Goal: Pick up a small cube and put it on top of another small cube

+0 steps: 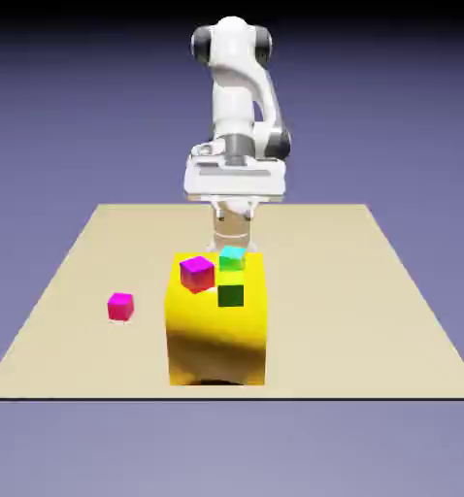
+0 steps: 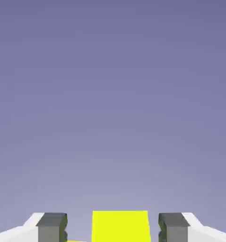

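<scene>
Presumably the pick-up comes first: the claw [image 2: 113, 227] stands open, holding nothing, and should next line up over the small magenta cube [image 1: 120, 307] (alone on the table [image 1: 352, 320]).

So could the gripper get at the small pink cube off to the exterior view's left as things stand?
Probably yes, after moving over: the pink cube sits apart on the table, nothing on top of it, and the gripper looks open; the big yellow block stands beside its path.
</scene>
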Controlling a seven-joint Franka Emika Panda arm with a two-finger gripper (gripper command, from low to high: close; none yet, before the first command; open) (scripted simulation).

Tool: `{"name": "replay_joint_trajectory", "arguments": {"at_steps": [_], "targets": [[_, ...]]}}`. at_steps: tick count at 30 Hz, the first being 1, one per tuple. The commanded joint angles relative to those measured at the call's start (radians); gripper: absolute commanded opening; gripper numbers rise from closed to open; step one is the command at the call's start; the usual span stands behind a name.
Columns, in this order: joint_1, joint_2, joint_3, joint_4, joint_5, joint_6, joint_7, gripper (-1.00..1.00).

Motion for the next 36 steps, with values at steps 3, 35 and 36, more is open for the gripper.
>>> {"name": "replay_joint_trajectory", "arguments": {"at_steps": [3, 35, 36], "targets": [[-0.032, 0.099, -0.082, 0.08, 0.044, -0.109, 0.0, 0.0], [-0.141, 1.221, -0.968, 0.565, 0.868, -1.325, 0.014, 0.0], [-0.141, 1.221, -0.968, 0.565, 0.868, -1.325, 0.014, 0.0]]}}
